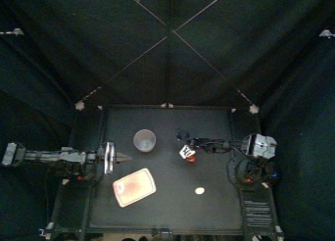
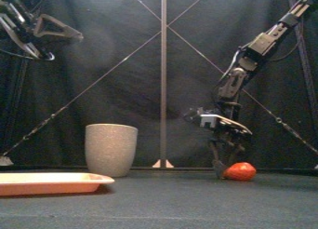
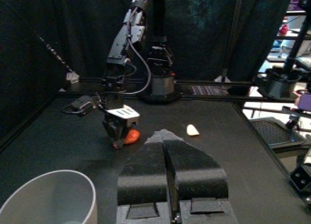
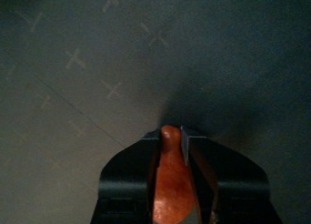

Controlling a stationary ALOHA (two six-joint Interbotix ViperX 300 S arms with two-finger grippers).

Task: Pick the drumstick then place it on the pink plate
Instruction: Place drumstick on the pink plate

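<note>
Small pale toy (image 1: pixel 201 191) near front, right of pink tray (image 1: pixel 135 189). Mid-table: right gripper (image 2: pixel 224 161) clamped on orange-red drumstick (image 2: pixel 241 171) at table level, well apart from tray. Left gripper (image 3: pixel 172 141) raised at left, jaws together, empty. Grey cup (image 1: pixel 144 139) farther back.

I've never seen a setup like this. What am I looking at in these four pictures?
Two black robot arms work at a small table. One picture looks down from above, one level from the front, two from wrist cameras. On the table: a pink tray, a grey cup, a small pale toy. The right pincer is shut on an orange-red toy, apparently the drumstick, down at the table. The left pincer rests shut and empty at the left.
</note>
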